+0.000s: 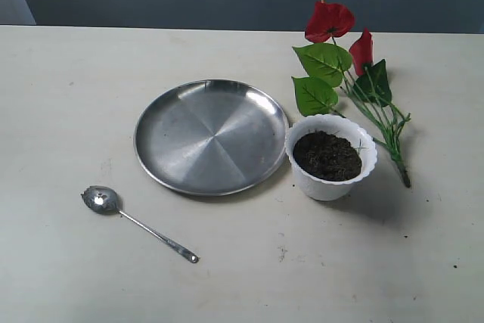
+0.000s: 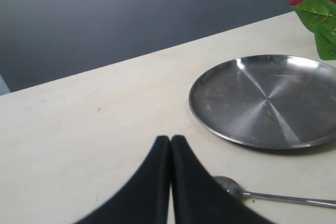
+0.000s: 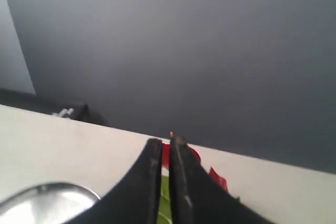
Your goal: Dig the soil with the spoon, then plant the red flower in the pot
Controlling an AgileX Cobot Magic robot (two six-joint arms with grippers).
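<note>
The silver spoon (image 1: 140, 226) lies on the table at the front left, bowl toward the left. Right of centre stands the white scalloped pot (image 1: 325, 187), filled with dark soil (image 1: 327, 155). Behind and right of it, flat on the table, is the red flower (image 1: 330, 22), stems pointing forward. No gripper shows in the exterior view. My left gripper (image 2: 170, 139) is shut and empty above the table, with the spoon (image 2: 231, 186) well below it and to the right. My right gripper (image 3: 165, 141) is shut and empty, high up, the red flower (image 3: 196, 155) beyond it.
A large round steel plate (image 1: 212, 135) sits between the spoon and the pot, also seen as the plate (image 2: 268, 100) in the left wrist view and the plate (image 3: 47, 200) in the right wrist view. A dark wall runs behind the table's far edge.
</note>
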